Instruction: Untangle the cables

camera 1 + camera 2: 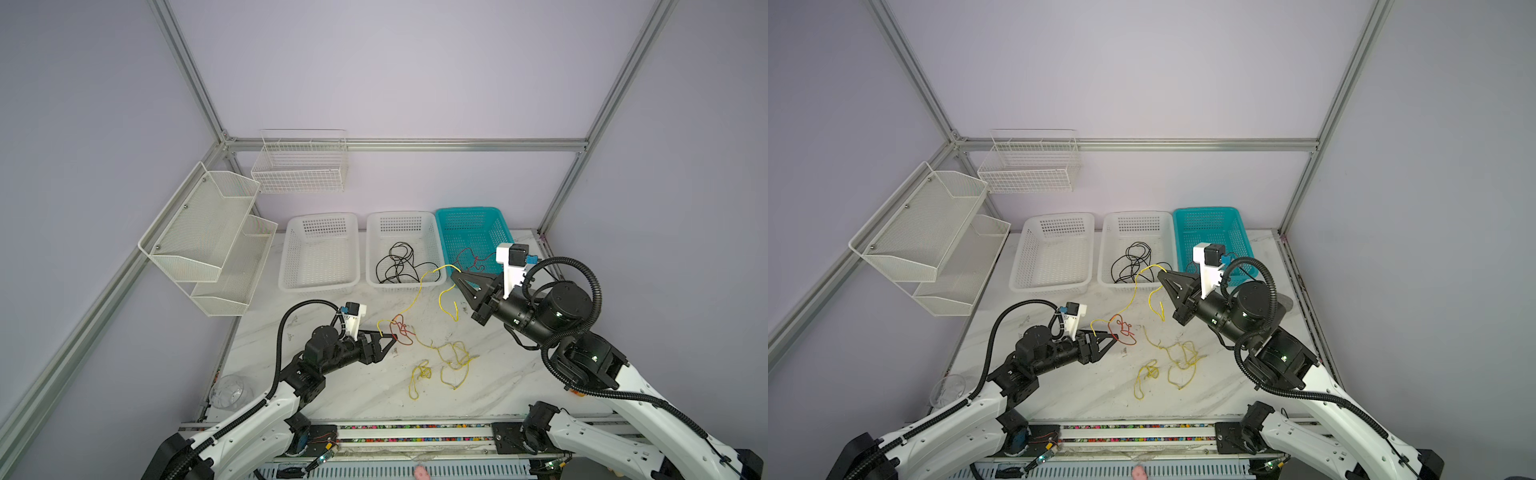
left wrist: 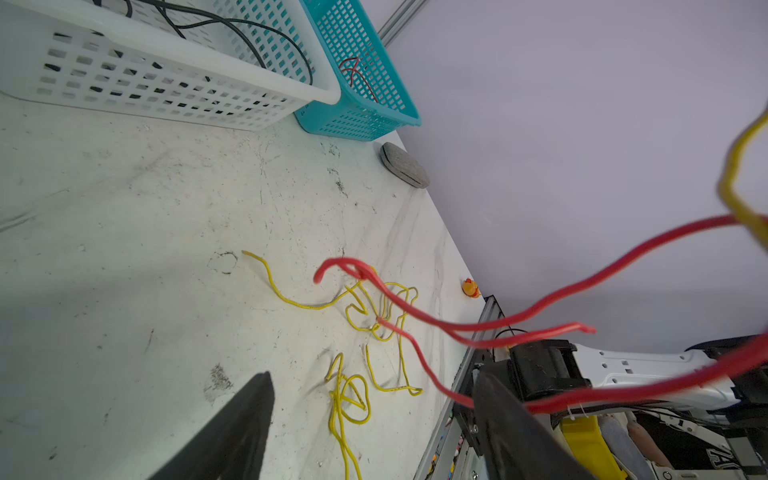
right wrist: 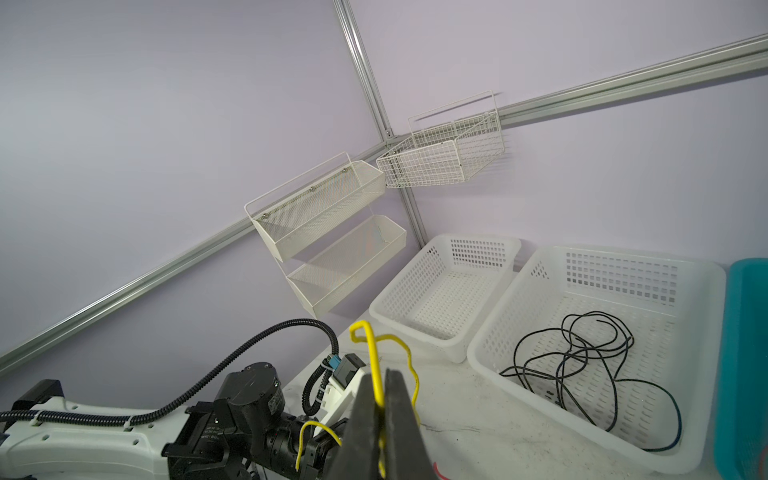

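Observation:
My left gripper hovers low over the table, jaws wide open. A red cable loops in front of it, and one strand lies across one finger. My right gripper is raised near the baskets and shut on a yellow cable. That cable sags down toward the red loop. More yellow cables lie tangled on the table, with a small yellow knot. A black cable lies coiled in the middle white basket. Another red cable lies in the teal basket.
An empty white basket stands at the back left. Two wire racks hang on the walls. A clear cup sits on the table's front left corner. A grey pad and a small orange object lie near the right edge.

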